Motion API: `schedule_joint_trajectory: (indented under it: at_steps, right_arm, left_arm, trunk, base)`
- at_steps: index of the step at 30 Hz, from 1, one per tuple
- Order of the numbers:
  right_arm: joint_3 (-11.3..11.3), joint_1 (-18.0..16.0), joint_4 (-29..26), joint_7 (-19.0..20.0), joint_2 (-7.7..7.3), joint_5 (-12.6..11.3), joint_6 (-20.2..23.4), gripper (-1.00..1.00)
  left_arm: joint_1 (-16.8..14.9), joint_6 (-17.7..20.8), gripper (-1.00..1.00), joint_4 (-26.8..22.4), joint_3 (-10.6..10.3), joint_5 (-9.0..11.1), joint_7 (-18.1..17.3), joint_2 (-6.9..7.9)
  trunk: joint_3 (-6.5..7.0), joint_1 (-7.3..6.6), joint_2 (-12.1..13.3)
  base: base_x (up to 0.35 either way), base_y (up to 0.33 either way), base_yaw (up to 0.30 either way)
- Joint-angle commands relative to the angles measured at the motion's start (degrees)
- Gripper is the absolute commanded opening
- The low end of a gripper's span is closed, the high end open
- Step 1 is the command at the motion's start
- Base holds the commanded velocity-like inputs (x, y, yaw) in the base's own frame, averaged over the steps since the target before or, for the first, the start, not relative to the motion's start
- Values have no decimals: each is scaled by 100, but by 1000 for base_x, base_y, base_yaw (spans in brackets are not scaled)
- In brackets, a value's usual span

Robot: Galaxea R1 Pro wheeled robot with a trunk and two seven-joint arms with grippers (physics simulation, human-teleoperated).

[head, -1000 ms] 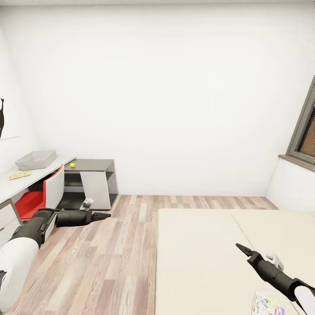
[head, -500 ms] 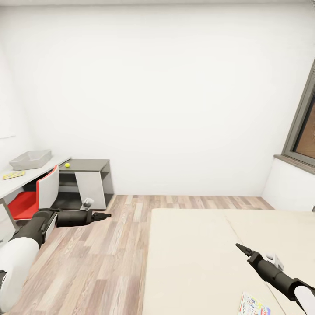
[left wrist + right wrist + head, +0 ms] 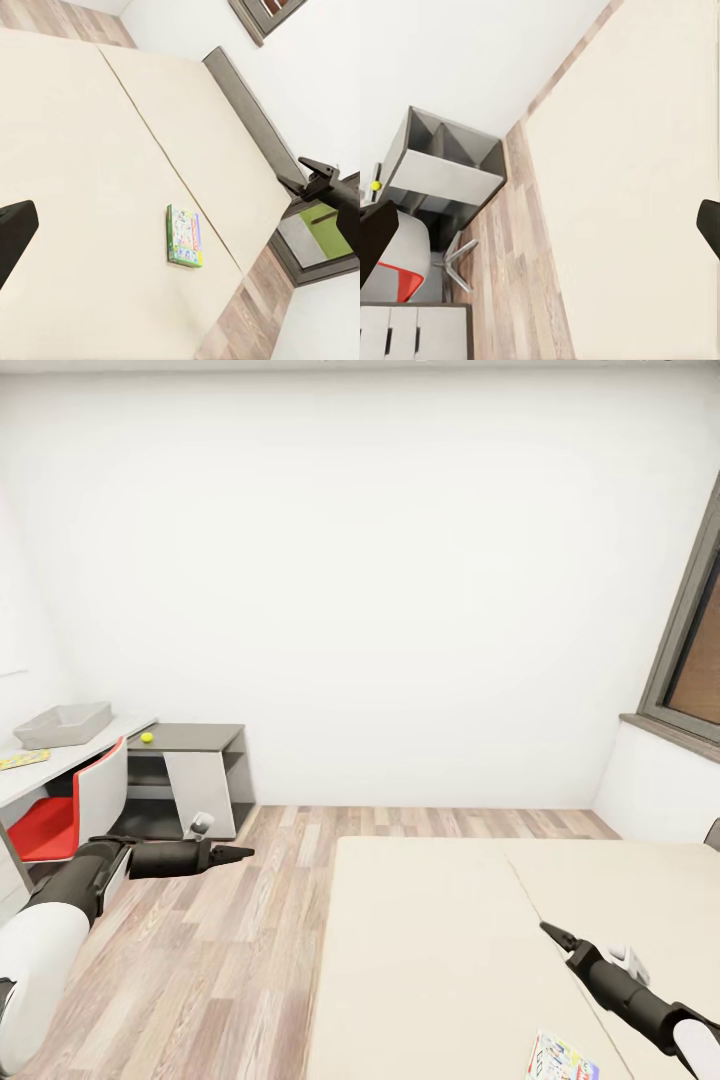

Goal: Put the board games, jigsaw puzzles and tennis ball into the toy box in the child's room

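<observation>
Ahead, bare floor (image 3: 230, 960) beside bed (image 3: 430, 950) edge; both grippers' finger spread unclear.

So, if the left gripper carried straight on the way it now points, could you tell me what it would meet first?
Probably the bed: the left gripper points level toward its near edge over bare floor, though depth is uncertain.

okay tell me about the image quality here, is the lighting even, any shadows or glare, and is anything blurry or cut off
Head view: flat, even light, no glare; faint shade under the table; board game cut by the bottom edge. Left wrist view: sharp; board game clear on the bed, casting almost no shadow. Right wrist view: the tennis ball tiny, dark blurred claw tips at both side edges.
</observation>
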Motion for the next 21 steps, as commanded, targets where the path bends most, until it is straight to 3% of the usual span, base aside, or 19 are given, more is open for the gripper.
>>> schedule_joint_trajectory:
  at_steps: [1,21]
  right_arm:
    - [-12,-2,11,9,1,-20,39,100]
    - [-12,-2,11,9,1,-20,39,100]
  left_arm:
    - [-3,60,100,-2,38,-61,-43,-6]
    - [-3,60,100,-2,38,-61,-43,-6]
  trunk:
    - [-3,2,-4]
    - [-3,2,-4]
  base:
    - [0,0,0]
    - [0,0,0]
